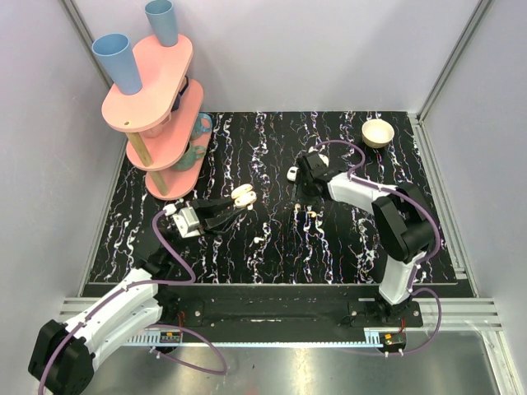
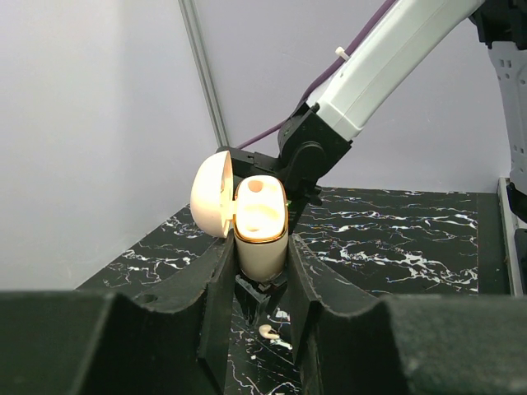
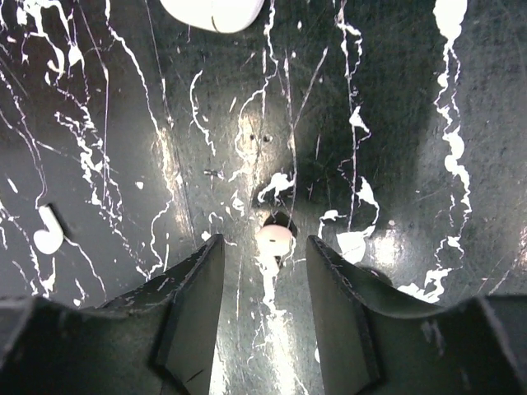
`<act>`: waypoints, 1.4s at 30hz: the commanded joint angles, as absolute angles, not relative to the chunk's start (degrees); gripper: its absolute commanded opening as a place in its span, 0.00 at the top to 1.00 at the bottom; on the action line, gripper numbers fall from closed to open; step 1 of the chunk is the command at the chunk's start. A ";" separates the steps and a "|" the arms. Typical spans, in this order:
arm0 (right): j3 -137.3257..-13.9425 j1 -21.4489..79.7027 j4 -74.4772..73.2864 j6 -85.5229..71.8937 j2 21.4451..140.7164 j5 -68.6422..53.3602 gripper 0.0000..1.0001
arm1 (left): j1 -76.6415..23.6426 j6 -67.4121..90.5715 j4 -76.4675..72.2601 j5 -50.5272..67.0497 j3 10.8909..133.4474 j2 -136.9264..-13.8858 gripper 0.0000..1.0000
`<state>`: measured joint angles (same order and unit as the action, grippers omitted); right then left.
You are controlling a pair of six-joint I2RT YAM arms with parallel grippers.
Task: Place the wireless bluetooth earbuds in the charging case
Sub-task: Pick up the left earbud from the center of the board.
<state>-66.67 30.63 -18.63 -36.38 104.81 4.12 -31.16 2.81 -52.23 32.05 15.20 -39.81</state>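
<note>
1. The left gripper is clenched on the cream oval plastic charging case. It holds the case upright above the black white-veined tabletop, with the domed lid hinged back and the inside exposed.
2. The right gripper is released and points down. Its jaws straddle one tiny white bean-shaped earbud lying on the tabletop, with a gap on each side.
3. The second tiny white earbud lies on the tabletop well off to one side. Neither earbud is in the case.
4. The step in hand looks to be the pick. The jaws should be lowered until their tips are level with the earbud and centred on it before closing, because so small a piece could squirt out sideways.
5. A light pinch would likely suit best. Which way this earbud's stem points cannot be told from above.
6. The case should be kept steady with its mouth up.
</note>
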 commanded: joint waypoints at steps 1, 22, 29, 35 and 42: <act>-70.22 31.90 -19.42 -37.44 106.26 8.61 0.49 | -31.38 1.76 -53.96 31.46 17.23 -38.85 1.00; -73.39 33.13 -22.68 -37.62 110.56 10.99 0.54 | -31.38 1.76 -53.96 31.38 16.52 -37.79 1.00; -73.65 33.22 -22.94 -37.35 111.27 10.29 0.57 | -31.38 1.93 -54.05 31.20 16.44 -37.62 1.00; -73.48 33.40 -22.85 -37.44 110.83 10.63 0.58 | -31.38 1.93 -53.97 31.29 16.44 -37.79 1.00; -73.48 33.93 -23.73 -36.65 110.65 11.95 0.57 | -31.38 2.02 -54.14 31.20 16.35 -37.88 1.00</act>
<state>-71.99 32.80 -22.50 -37.17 110.59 9.65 -31.16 2.76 -52.12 32.03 15.20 -38.59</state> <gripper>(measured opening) 0.426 0.318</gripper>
